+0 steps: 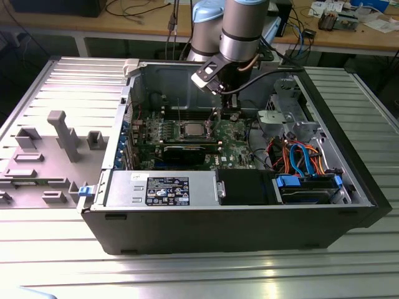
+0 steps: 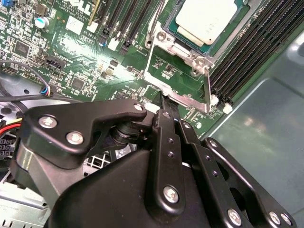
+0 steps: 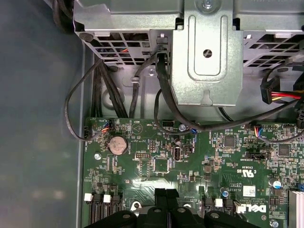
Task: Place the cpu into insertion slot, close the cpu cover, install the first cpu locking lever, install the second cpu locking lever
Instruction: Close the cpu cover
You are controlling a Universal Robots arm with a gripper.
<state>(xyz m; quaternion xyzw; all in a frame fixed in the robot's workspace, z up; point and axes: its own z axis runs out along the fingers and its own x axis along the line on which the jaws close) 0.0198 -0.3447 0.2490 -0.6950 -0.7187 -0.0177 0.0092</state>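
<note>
Second wrist view, hand (image 2: pixel 164 101) pressed together at cpu cover (image 2: pixel 208 85) edge, cpu (image 2: pixel 206 19) seated

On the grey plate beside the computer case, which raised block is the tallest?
The upright post with the wider head; the U-shaped block and the small block on either side of it are much lower.

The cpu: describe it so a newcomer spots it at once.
Inside the open computer case, find the green motherboard. Between its long black memory slots lies the cpu, a small flat square; its plain dull-silver top sets it apart from the windowed cpu cover beside it.
</note>
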